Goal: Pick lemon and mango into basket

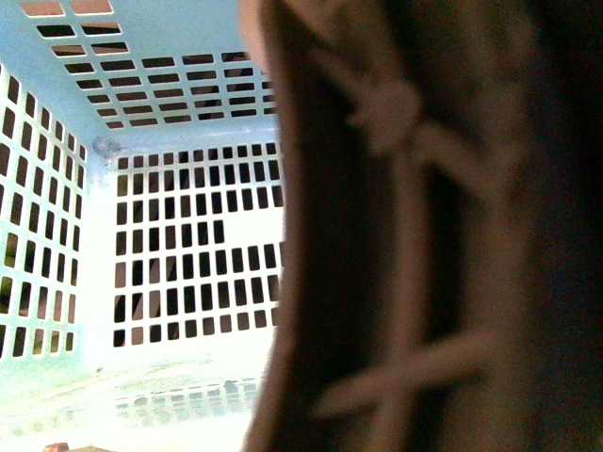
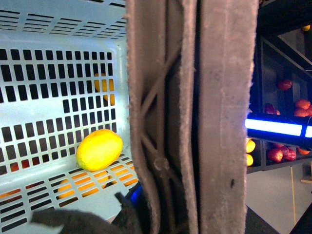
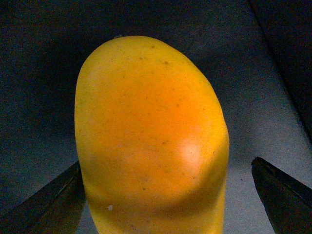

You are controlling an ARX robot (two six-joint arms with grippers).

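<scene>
We have the lemon (image 2: 99,149) in the basket (image 2: 58,63); the mango (image 3: 151,136) is not yet in, our right end effector (image 3: 165,163) spread around it.

The right gripper (image 3: 165,195) stands open, its two dark fingers (image 3: 51,207) spread to either side of the mango (image 3: 151,136). One finger touches the fruit's flank and the other stands clear of it. Of the left gripper (image 2: 78,222) only a dark, blurred piece shows, close by the basket's handle (image 2: 195,117). Whether its jaws are apart or closed cannot be told.
</scene>
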